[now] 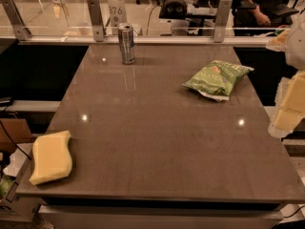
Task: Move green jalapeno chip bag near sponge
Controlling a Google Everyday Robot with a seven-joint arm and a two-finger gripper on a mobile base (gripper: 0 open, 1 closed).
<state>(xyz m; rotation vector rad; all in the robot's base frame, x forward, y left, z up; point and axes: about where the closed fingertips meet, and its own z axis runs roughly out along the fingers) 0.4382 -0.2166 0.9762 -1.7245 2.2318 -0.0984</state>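
The table (pixel 157 142) fills most of my view, a glossy brown top that I judge to be slick enough for a light packet to skate if nudged. The green jalapeno chip bag (pixel 217 78) lies on the far right part of it, flat on its back, its white sealed edge turned toward the near side. The sponge (pixel 51 156) sits well apart from it, at the near left corner, just inside the table's edge.

I expect the bag to be very light, puffed with air, crinkly and slippery; squeezing the belly would likely crush chips or let it squirt out. I would take it across a narrow part close to the sealed edge, where the film is flatter and stiffer, coming down from above.

The gripper (pixel 290 106) hangs at the right border of my view, off the right side of the table and near the bag but not touching it. It is cut off by the frame, so I cannot tell whether it is released or clenched.

A silver can (pixel 126 43) stands upright at the far edge, left of the bag, clear of a straight carry toward the sponge.
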